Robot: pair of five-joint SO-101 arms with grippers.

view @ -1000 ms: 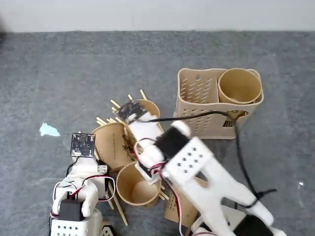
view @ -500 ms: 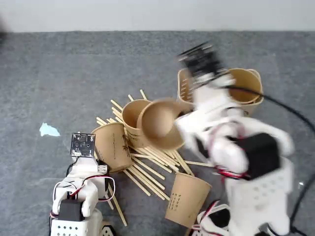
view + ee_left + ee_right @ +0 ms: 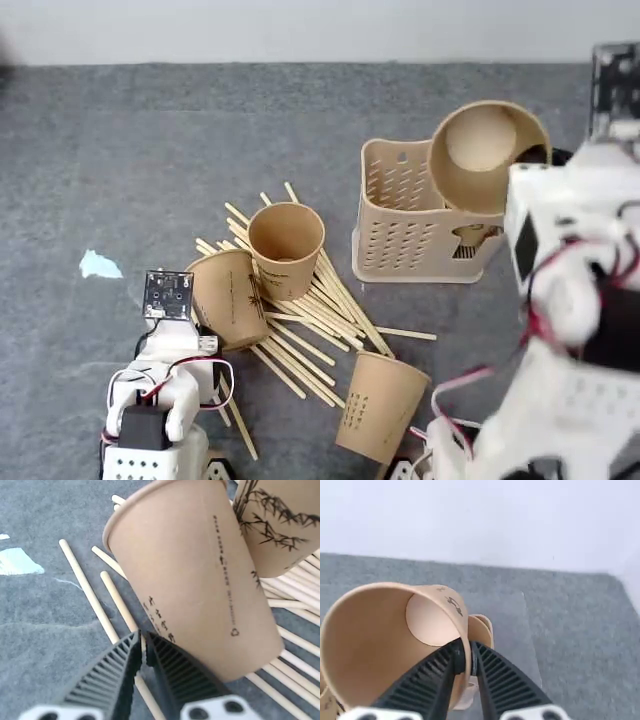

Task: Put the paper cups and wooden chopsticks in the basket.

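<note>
My right gripper (image 3: 462, 655) is shut on the rim of a paper cup (image 3: 487, 158), which it holds tilted, mouth up, over the right compartment of the beige slotted basket (image 3: 405, 215). Behind the held cup (image 3: 385, 640) shows part of another cup's rim (image 3: 482, 630). One cup (image 3: 286, 248) stands upright on the scattered wooden chopsticks (image 3: 310, 330). Two more lie on their sides, one (image 3: 228, 298) at the left, one (image 3: 380, 405) near the front. My left gripper (image 3: 141, 639) is shut and holds nothing, its tips against the left lying cup (image 3: 200, 580).
A pale blue scrap (image 3: 98, 265) lies on the grey mat at the left. The right arm's white body (image 3: 570, 300) fills the right side beside the basket. Bare mat stretches behind and left of the pile.
The right arm has lifted a cup out of the pile and swung it right and back, up over the basket. The left arm has stayed still.
</note>
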